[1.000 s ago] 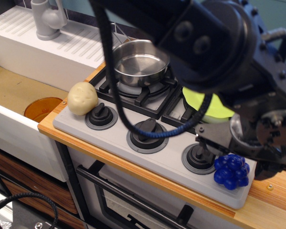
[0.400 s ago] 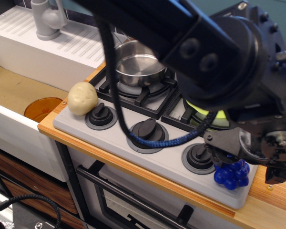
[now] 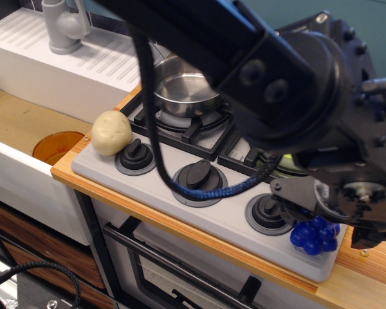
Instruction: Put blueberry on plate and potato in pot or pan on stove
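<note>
Right beside the stove's [image 3: 148, 187] third knob [image 3: 268, 212], the gripper [image 3: 321, 222] covers the blueberry [image 3: 315, 235], its grasp impossible to tell

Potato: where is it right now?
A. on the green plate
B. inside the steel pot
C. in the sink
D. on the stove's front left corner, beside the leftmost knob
D: the potato lies on the stove by the leftmost knob; the pot holds nothing.
</note>
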### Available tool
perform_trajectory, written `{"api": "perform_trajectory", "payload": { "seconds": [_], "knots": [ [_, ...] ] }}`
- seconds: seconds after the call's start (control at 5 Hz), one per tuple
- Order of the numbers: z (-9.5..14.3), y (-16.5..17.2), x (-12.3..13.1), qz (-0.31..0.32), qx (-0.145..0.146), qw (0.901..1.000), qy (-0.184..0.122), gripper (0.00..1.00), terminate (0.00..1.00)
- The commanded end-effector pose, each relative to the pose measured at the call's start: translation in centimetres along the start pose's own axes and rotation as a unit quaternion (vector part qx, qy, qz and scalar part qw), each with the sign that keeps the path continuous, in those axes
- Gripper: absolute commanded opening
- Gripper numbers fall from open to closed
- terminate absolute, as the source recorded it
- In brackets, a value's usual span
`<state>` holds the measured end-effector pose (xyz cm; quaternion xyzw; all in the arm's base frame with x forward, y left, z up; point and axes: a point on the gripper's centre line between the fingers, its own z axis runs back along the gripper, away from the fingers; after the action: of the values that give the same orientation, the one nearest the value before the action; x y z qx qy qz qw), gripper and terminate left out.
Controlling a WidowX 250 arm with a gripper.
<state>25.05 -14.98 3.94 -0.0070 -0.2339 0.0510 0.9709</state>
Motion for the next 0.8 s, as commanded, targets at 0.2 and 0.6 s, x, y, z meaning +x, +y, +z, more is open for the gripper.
{"api": "perform_trajectory", "payload": {
  "seconds": [0.2,0.6],
  "knots": [
    [0.1,0.5,0.9,0.011,-0.006,0.9999,-0.005,0.0,0.0],
    [2.9,0.5,1.8,0.023,-0.004,0.999,0.037,0.0,0.0]
  ]
}}
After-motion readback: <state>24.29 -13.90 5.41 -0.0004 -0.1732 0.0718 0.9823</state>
